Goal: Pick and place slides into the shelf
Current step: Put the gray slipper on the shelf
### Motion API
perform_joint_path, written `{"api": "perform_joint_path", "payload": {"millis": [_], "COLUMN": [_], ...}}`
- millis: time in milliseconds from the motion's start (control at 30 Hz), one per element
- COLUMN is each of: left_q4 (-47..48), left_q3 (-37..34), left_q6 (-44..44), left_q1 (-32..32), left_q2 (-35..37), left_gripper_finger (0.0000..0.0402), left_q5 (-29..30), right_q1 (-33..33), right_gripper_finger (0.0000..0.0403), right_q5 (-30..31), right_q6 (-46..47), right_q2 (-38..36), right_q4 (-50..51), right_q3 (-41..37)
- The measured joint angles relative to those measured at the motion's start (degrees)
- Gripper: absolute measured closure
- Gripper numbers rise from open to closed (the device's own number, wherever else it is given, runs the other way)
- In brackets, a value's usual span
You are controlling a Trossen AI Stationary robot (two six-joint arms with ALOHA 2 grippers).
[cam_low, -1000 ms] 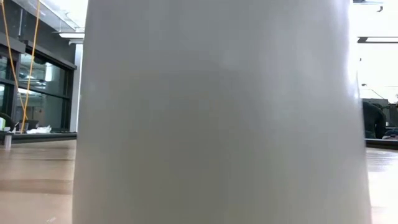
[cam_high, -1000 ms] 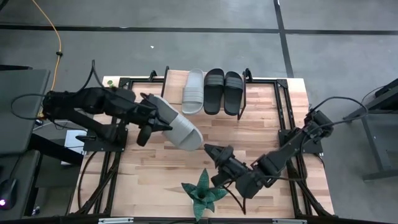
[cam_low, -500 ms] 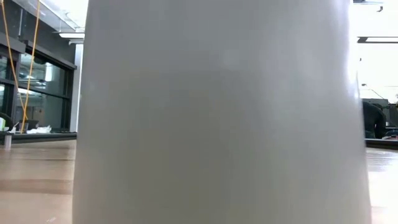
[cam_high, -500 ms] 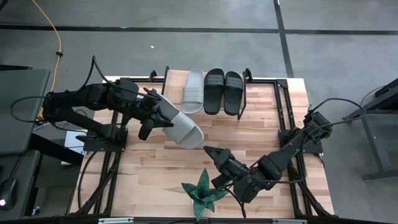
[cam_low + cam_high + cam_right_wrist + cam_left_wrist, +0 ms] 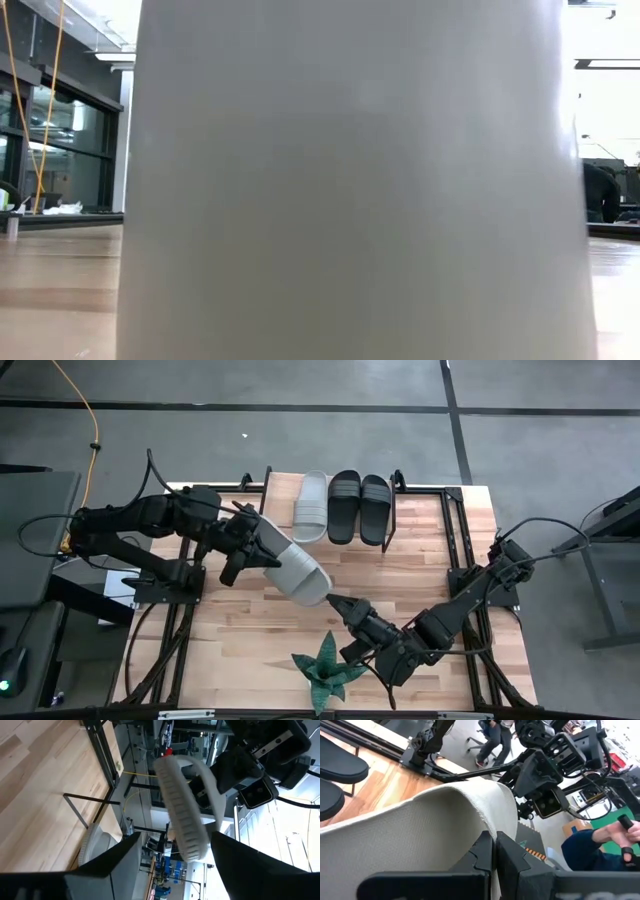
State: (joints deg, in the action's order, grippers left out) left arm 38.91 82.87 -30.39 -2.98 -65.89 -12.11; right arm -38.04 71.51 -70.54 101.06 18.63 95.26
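My left gripper (image 5: 250,546) is shut on a pale grey slide (image 5: 292,567) and holds it over the table's middle left. The slide's free end (image 5: 322,594) points at my right gripper (image 5: 340,603). That gripper is open, its fingers (image 5: 107,865) on either side of the slide's end (image 5: 189,842) without touching it. The shelf (image 5: 283,490) stands at the table's far edge. One pale slide (image 5: 311,507) and two black slides (image 5: 345,505) lie flat on it, side by side. My left gripper pinches the slide's wide ribbed strap (image 5: 485,815) at its edge between the two shut fingers (image 5: 482,851). The fingers come nearly level from the table's left. The slide is lifted clear of the table and reaches out slanting toward the near right.
A green spiky plant (image 5: 326,671) stands at the near edge, right beside my right arm. Its pale pot (image 5: 350,180) fills the low view. Dark metal frames (image 5: 455,550) run along both table sides. People (image 5: 615,837) are in the room beyond.
My left gripper has turned a little with the slide. The slide's free end has swung toward the near edge and now lies closer to my right gripper, which has stayed where it was.
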Motion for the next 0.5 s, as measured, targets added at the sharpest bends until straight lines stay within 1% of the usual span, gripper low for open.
{"api": "perform_joint_path", "payload": {"millis": [267,500], "left_q4": [0.07,-1.56], "left_q3": [0.00,0.05], "left_q6": [-0.04,-0.01], "left_q1": [0.00,0.00], "left_q2": [-0.15,-2.07], "left_gripper_finger": [0.0401,0.0401], "left_q5": [0.10,-0.76], "right_q1": [0.02,0.54], "right_gripper_finger": [0.0171,0.0171], "right_q5": [-0.67,-1.91], "right_q6": [-0.44,-2.28], "right_q2": [0.00,0.00], "right_q4": [-0.02,-1.70], "right_q3": [0.00,0.00]}}
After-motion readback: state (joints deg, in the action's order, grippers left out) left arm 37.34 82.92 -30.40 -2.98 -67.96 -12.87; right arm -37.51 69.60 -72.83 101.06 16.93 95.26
